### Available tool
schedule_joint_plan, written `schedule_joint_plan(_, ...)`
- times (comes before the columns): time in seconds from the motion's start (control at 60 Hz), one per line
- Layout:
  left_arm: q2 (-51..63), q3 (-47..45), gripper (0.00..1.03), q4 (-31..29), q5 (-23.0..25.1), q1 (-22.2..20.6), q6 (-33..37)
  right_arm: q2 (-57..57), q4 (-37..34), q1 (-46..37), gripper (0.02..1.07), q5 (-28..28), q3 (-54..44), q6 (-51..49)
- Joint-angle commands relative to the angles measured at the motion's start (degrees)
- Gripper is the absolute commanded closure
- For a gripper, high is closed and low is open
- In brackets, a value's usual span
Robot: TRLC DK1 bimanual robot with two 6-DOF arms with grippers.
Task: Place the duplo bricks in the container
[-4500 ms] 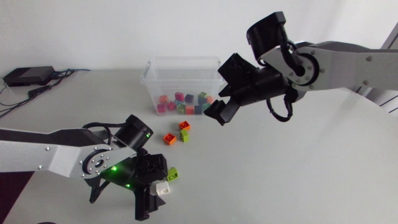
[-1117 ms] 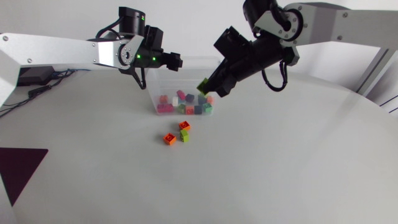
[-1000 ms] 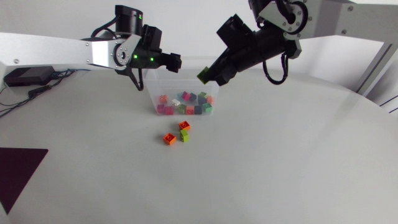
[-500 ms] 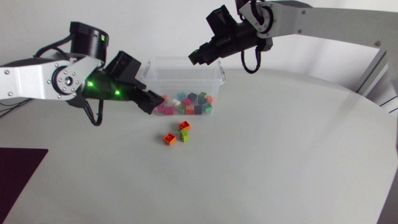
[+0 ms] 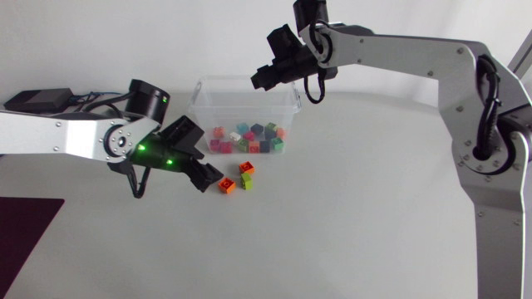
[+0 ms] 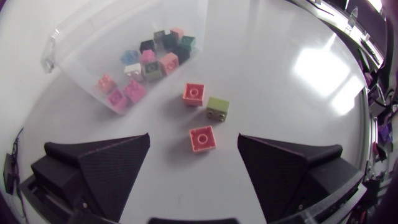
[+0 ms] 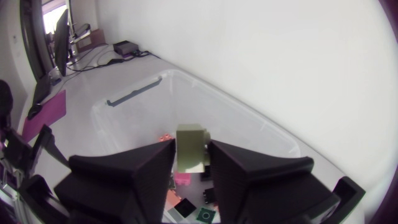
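Orange, square and studded, the nearest loose plastic duplo brick [image 6: 203, 139] lies on the white tabletop [image 5: 374, 216] straight ahead of the left gripper [image 6: 194, 135]. It sits in line with the gap between the two black wedge fingers. Those fingers are spread wide, hold nothing, and stand clear of the brick on both sides. The brick is turned only slightly off square to them, so a plain descent and squeeze looks enough to take it.

Just beyond it, toward the container, lie a red-orange studded brick [image 6: 193, 93] and a lime-green studded brick [image 6: 217, 109], close beside each other. They are near enough that a deep reach could nudge them. All three rest on the near side of the clear plastic container [image 5: 202, 106], which already holds a scatter of coloured bricks. The left arm is plainly the nearer one to them.

The right gripper [image 5: 268, 76] hangs over the container's far rim, its fingers clamped from two sides on a pale olive-green brick [image 7: 189, 152]. That brick is poised above the open interior, so letting go should drop it inside.
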Motion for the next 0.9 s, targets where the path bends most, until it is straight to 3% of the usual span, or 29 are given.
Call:
schedule_joint_plan(0.0, 3.0, -0.5, 0.06, -0.3, -0.8, -1.8, 1.1, 0.8, 0.0, 0.4, 0.06, 1.1, 2.1, 2.4)
schedule_joint_plan(0.233, 8.4, 1.3, 0.06, -0.7, -4.3, -4.9, -2.5, -6.8, 0.4, 0.3, 0.06, 1.1, -6.0, 3.4)
schedule_joint_plan(0.667, 16.3, 6.8, 0.12, 0.9, -6.5, -4.9, -5.1, -24.6, 2.8, 0.9, 0.06, 0.8, -30.9, 4.3)
schedule_joint_plan(0.767, 17.9, 7.8, 0.2, 0.9, -6.8, -4.9, -5.1, -27.1, 3.3, 1.2, 0.07, 0.8, -37.6, 4.7)
schedule_joint_plan(0.883, 18.1, 7.9, 0.38, 0.9, -6.8, -5.0, -5.1, -28.2, 3.4, 1.8, 0.07, 1.0, -41.6, 6.0)
